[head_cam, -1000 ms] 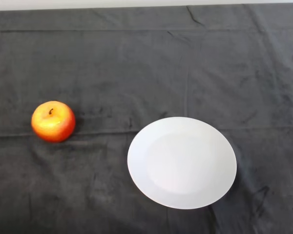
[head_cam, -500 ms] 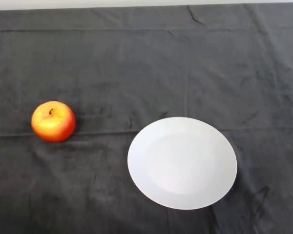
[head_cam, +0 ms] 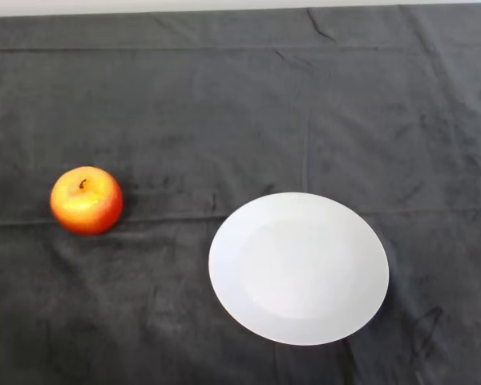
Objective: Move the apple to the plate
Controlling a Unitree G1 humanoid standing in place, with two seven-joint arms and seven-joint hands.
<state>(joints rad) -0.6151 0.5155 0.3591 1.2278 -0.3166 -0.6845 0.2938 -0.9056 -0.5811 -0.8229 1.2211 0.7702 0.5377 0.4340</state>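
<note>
Dark grey cloth [head_cam: 224, 112] covers the whole table, soft and a bit wrinkled, with long fold lines running across it; a thin pale strip shows along the very top edge of the frame; on the left side of the frame, about halfway down, sits an apple [head_cam: 86, 200]; it is red and orange with a yellow patch, and its small brown stem points up; it rests right on the cloth, close to one of the fold lines; a round white plate [head_cam: 298, 321] lies in the lower middle of the frame, a little to the right; nothing is on the plate; the apple and the plate are well apart, with bare cloth between them; no hand shows anywhere, so I cannot tell if it is spread or pressed together
</note>
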